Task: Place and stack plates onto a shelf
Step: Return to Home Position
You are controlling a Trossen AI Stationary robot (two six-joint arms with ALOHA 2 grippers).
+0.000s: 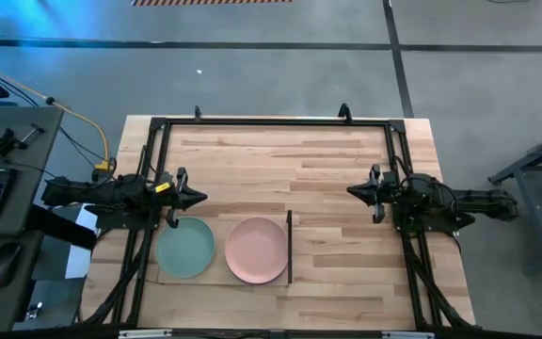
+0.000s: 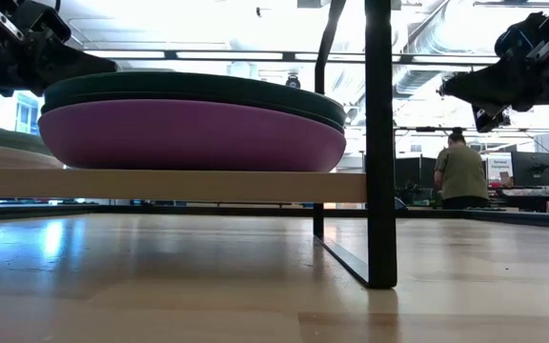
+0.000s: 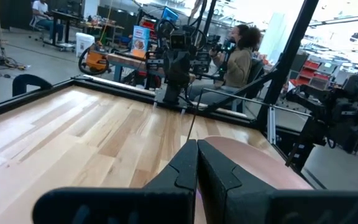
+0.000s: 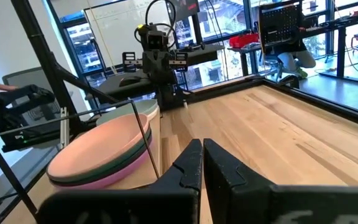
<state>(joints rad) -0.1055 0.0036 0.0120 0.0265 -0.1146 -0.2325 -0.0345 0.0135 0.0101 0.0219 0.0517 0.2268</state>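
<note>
Closed, empty, my left gripper [image 3: 196, 149] at 9 o'clock | right gripper [image 4: 202, 149] likewise at 3 | pink plate [image 1: 256, 250] tops shelf [image 1: 220, 277] stack at 6 | mint plate [image 1: 185, 247] at 7

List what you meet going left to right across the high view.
pale mint plate → pink plate → dark shelf strip → right pincer, shut. The left pincer, also shut, overlaps the first plate's span, so it is left out.

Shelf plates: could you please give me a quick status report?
Left gripper shut, empty, near the mint plate. Right gripper shut, empty, well clear. Pink plate tops the stack on the shelf. No obstruction seen.
</note>
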